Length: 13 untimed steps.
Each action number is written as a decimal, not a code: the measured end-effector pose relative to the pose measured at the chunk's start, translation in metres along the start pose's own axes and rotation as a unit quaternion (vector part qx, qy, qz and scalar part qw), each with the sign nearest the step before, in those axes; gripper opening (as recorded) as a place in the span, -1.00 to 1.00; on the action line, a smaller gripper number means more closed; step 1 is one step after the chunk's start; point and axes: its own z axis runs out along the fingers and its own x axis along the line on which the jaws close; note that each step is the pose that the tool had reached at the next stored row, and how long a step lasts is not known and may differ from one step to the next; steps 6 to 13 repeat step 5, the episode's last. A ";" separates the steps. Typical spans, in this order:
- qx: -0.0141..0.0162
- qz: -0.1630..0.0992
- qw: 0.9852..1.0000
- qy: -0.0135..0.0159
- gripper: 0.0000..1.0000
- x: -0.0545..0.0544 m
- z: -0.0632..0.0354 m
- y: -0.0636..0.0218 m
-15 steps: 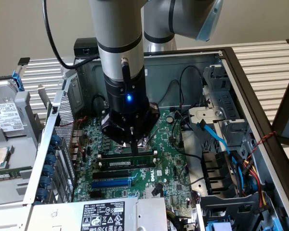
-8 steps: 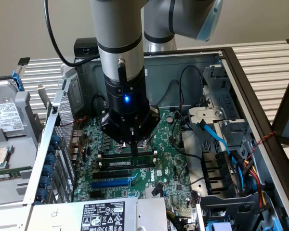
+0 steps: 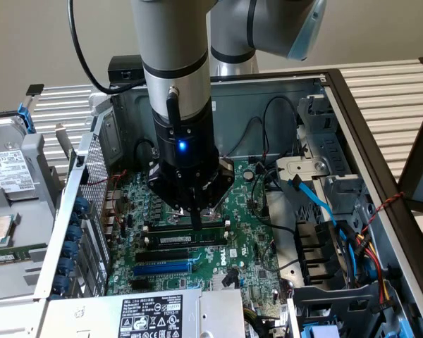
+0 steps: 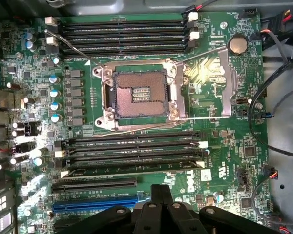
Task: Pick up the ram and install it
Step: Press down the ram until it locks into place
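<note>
Item: open computer case [image 3: 381,176] lying on its side, green motherboard [image 3: 247,239] exposed. Gripper [image 3: 196,218] on a grey arm [image 3: 176,49] hangs low over the board, fingertips just above the bank of black memory slots [image 3: 187,236]; a blue light [image 3: 181,146] glows on its dark body. Jaws: drawn narrow, fingertips close together, seen in the wrist view as dark fingers [image 4: 161,195] side by side; whether anything is pinched between them cannot be told. Ram [image 3: 185,240]: a long thin stick bearing a small pale label, lying along one of the black slots directly under the gripper; whether fully seated cannot be told. In the wrist view the same bank [image 4: 132,151] shows white end clips [image 4: 202,145], with a labelled stick in it at [image 4: 132,145]. Above it, open CPU socket [image 4: 139,92] in a metal frame; beyond that, a second bank of slots [image 4: 119,34]. Blue expansion slot [image 3: 162,267] just beside the lower bank. Coin cell [image 4: 238,45] near the board corner. Blue cable [image 3: 314,197] and drive cage [image 3: 324,260] on the exterior view's right; loose parts on a tray [image 3: 7,204] on the exterior view's left
</note>
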 end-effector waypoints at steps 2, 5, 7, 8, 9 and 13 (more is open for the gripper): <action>0.000 0.000 1.000 0.000 -0.79 0.000 0.0000 0.0000; 0.000 0.000 1.000 0.000 -0.79 0.000 0.0000 0.0000; 0.000 0.000 1.000 0.000 -0.79 0.000 0.0000 0.0000; 0.000 0.000 1.000 0.000 -0.79 0.000 0.0000 0.0000; 0.000 0.000 1.000 0.000 -0.79 0.000 0.0000 0.0000; 0.000 0.000 1.000 0.000 -0.79 0.000 0.0000 0.0000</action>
